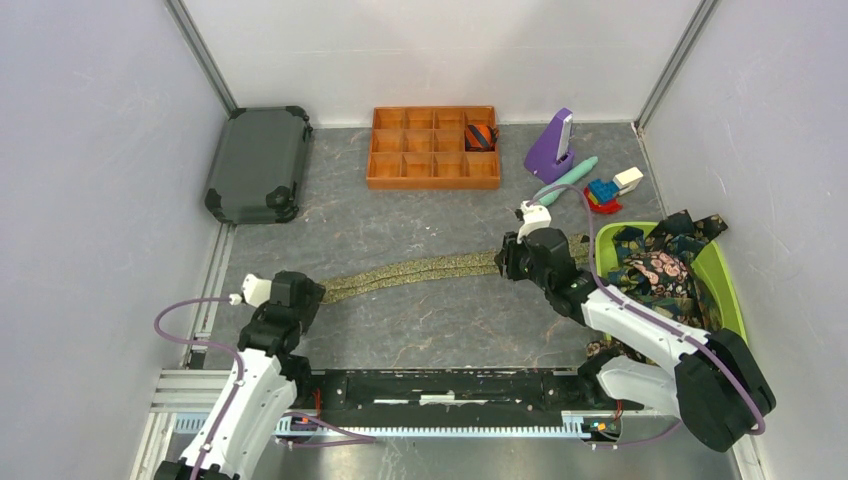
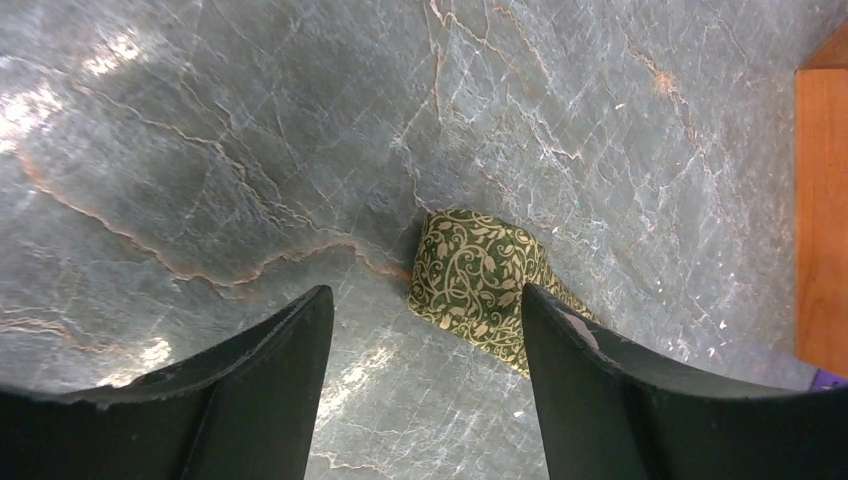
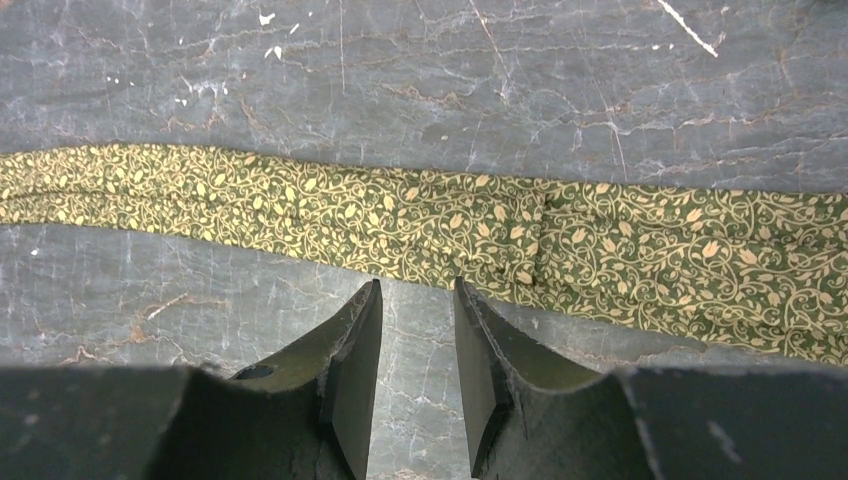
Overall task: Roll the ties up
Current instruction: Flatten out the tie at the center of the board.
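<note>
Left tool [image 2: 425, 300]: jaws wide, empty; narrow end of olive-green, vine-patterned fabric necktie [image 2: 478, 285] just ahead. Necktie: on grey marbled worktop [image 1: 400, 215], long axis left to right. Right tool [image 3: 418, 290]: jaws narrow, empty, beside wider stretch.

The long tie [image 1: 430, 270] lies crosswise mid-table [image 1: 420, 335]. Behind it sits a compartment tray [image 1: 433, 183] with a rolled tie [image 1: 481, 137] in a right-hand compartment. A suitcase [image 1: 259, 163] lies far left, and a basket [image 1: 728, 290] holding more ties [image 1: 655, 265] is at right.
</note>
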`<state>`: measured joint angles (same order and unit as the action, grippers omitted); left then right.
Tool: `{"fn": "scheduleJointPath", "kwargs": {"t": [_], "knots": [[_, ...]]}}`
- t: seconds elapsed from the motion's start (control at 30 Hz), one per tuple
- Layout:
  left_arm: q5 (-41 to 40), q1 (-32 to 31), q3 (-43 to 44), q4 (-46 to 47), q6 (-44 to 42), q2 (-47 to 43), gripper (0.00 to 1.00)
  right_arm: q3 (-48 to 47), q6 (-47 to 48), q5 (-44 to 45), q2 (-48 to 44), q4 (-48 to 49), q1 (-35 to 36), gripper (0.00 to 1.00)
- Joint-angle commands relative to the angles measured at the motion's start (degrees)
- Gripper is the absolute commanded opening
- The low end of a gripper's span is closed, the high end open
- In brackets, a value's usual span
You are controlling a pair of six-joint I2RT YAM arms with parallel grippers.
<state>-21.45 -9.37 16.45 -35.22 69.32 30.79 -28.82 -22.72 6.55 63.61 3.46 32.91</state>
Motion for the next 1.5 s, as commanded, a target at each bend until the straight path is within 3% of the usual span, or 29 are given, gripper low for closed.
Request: {"fn": "scheduleJointPath", "kwargs": {"t": [0.0,0.3,0.6,0.83,1.1,1.23,1.27,1.37,1.47], "knots": [[1.85,0.49,-2.13,6.16,5.85,-1.59,0.74,0.82,0.14,-0.02,-1.11,0.38,0.51,0.39],[0.81,0.49,-4.72,8.85,6.75,-1.12,0.63,1.61,-0.03,-0.48,-0.34,1.45,0.84,0.38],[-1.03,0.49,-5.72,8.72,6.49,-2.42,0.41,1.70,0.05,-0.38,0.10,1.54,1.27,0.38],[-4.01,0.49,-5.08,4.02,5.88,-6.80,0.17,1.74,-0.01,-0.47,0.28,1.57,1.72,0.37],[-6.32,0.49,-6.24,-0.19,5.92,-10.78,0.12,3.05,-0.14,-0.36,0.72,2.42,2.37,0.37],[-6.50,0.49,-6.60,-2.91,7.88,-12.23,0.22,3.59,-0.33,-0.56,0.54,2.90,3.03,0.37],[-6.50,0.49,-6.38,-3.49,8.03,-12.86,0.29,3.56,-0.38,-0.86,0.42,3.09,3.16,0.37],[-7.03,0.49,-4.94,-5.89,7.33,-14.63,0.65,2.22,0.01,-2.05,0.50,3.56,4.01,0.38],[-8.22,0.49,-2.78,-8.58,5.85,-16.48,0.77,-0.67,1.20,-3.68,1.51,3.29,5.74,0.39]]}}
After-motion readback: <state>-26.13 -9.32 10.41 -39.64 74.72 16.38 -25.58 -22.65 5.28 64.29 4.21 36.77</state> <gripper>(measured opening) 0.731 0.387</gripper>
